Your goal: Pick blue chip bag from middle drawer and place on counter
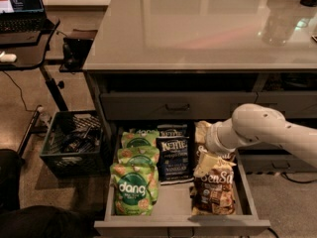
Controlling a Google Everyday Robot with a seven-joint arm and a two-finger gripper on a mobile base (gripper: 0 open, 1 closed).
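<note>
The blue chip bag (174, 157) is dark navy with a white "Kettle" banner. It lies in the open middle drawer (181, 226), with a second navy bag (173, 130) behind it. Green "dang" bags (134, 187) lie to its left and brown "Sea Salt" bags (215, 190) to its right. My gripper (208, 163) hangs from the white arm over the brown bags, just right of the blue bag. The counter (208, 24) is the wide glossy grey-beige top above the drawers.
A closed drawer front with a dark curved handle (177, 106) sits above the open drawer. A black crate (74, 143) stands on the floor to the left. A black desk with a laptop (22, 9) is at the far left.
</note>
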